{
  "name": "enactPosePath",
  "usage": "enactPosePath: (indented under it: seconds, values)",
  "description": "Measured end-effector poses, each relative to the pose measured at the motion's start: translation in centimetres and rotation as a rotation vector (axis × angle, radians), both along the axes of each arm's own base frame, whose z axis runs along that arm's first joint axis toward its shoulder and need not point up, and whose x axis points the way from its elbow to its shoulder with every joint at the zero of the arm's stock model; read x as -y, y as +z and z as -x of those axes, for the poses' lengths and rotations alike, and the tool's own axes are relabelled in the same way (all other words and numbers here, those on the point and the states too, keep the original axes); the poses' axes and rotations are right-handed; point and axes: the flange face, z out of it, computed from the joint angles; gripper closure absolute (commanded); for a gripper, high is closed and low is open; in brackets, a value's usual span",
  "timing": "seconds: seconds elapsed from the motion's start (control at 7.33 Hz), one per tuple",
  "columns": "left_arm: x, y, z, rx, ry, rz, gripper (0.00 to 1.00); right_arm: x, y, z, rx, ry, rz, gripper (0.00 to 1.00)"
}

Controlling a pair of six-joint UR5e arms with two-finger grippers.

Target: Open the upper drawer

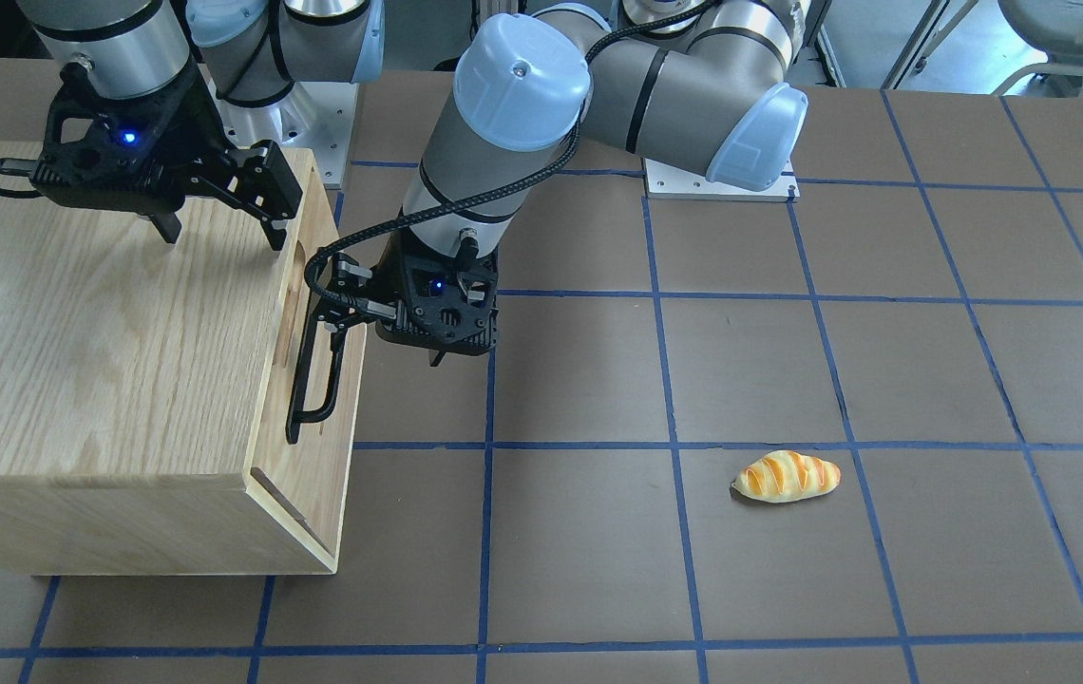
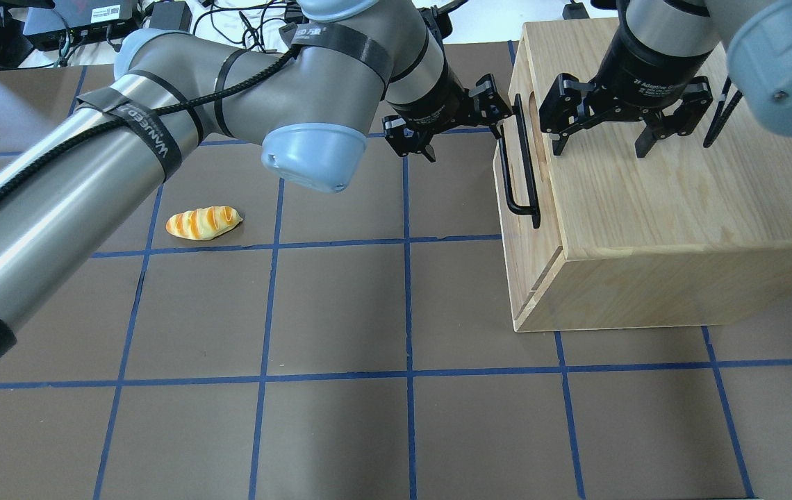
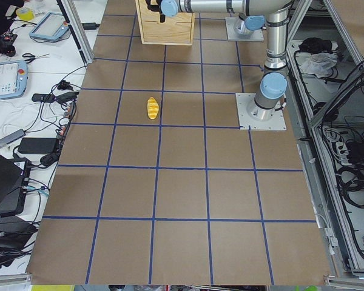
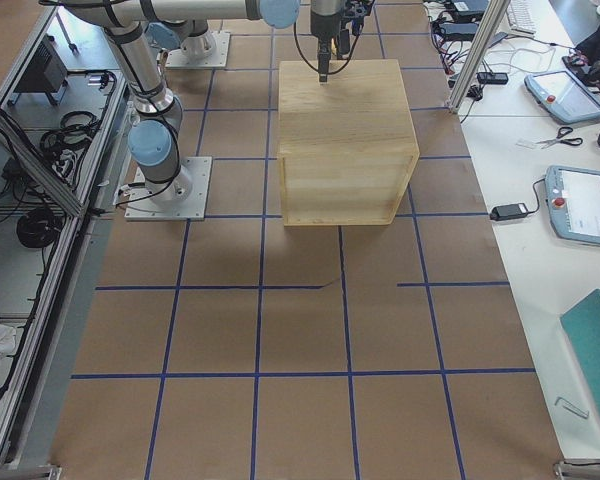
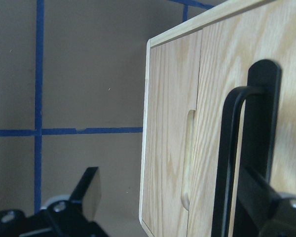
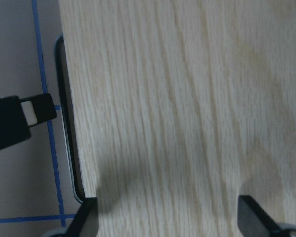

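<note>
Pretty bright, even light is thrown from overhead, so only soft shadows are cast on the table (image 2: 340,417). The cabinet top (image 6: 187,98) is washed out and smeared in the right wrist view, darkened by a shadow low down. The handle (image 5: 259,148) is left a bit soft up close.

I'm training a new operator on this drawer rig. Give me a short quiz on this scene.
1. True or false: the right gripper is shut on the handle of the upper drawer.
2. What lies on the table away from the cabinet? A) bread roll B) cup C) sponge
3. Which gripper is at the handle, fingers spread?
Key: 1 false, it hangs open over the cabinet's top; 2 A; 3 the left gripper.
</note>
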Motion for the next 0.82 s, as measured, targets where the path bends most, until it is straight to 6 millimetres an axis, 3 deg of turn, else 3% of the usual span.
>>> enactPosePath:
  seconds: [0.82]
  values:
    - [-0.7,-1.8,2.0,0.007,0.031,-0.049,0.00,0.0,0.0,0.0,0.001,0.000,0.000,0.00]
